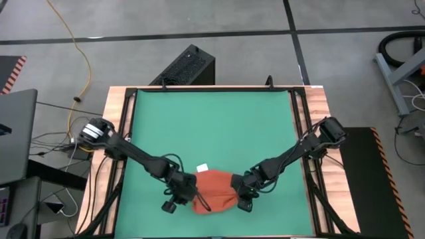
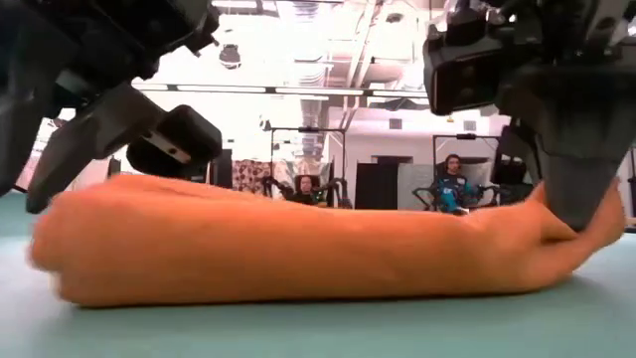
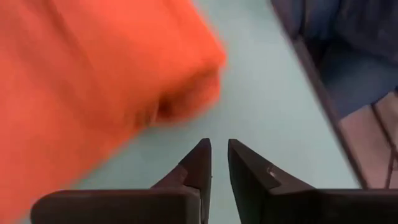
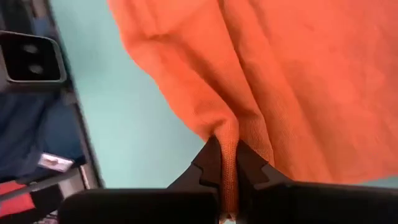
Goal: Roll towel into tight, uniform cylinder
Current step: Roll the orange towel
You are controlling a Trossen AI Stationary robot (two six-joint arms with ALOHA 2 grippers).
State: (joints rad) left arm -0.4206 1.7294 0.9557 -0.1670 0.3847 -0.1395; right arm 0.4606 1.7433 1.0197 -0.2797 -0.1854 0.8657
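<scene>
Right wrist view: the right gripper is seen pinched on a fold of the towel, a narrow ridge of orange-red cloth being squeezed between the two dark fingers. In the left wrist view, the left gripper is shown with its fingers only a narrow slit apart; nothing is held between them, and the towel is seen just beyond the tips, not touched.

In the high view, one towel is seen, bunched into a rounded bundle on the green mat near the mat's front edge. A small white tag is seen at the bundle's far edge. The left gripper is placed at the towel's left side and the right gripper at its right side. Two arms are counted, one reaching in from each side of the wooden table.

In the low view, the towel is shown lying as a long low roll across the mat, its end at the picture's right being drawn up under a dark finger. Two seated people are made out in the room behind the table.
</scene>
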